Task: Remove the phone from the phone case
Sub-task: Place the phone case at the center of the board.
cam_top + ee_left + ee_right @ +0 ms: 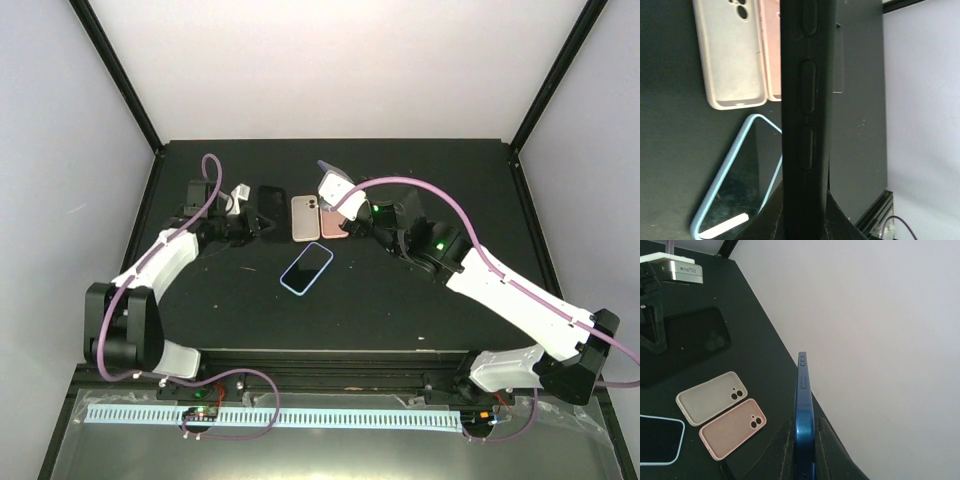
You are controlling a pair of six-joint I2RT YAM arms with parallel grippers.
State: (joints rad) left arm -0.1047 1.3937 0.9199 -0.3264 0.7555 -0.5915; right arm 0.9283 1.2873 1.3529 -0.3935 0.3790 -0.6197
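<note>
My right gripper [340,205] is shut on a bare blue phone [803,390], gripped by its flat faces between the fingers [827,450] and held above the table, pointing toward the back wall. My left gripper [258,225] is shut on a black phone case [805,100], seen edge-on with its raised button covers. In the right wrist view the black case [695,337] lies low over the table at the back left. I cannot tell whether anything is inside it.
A beige case [304,218] and a pink case [333,222] lie side by side, open sides up, at the table's middle back. A phone in a light-blue case [306,268] lies screen up in front of them. Black frame posts stand at the table's corners.
</note>
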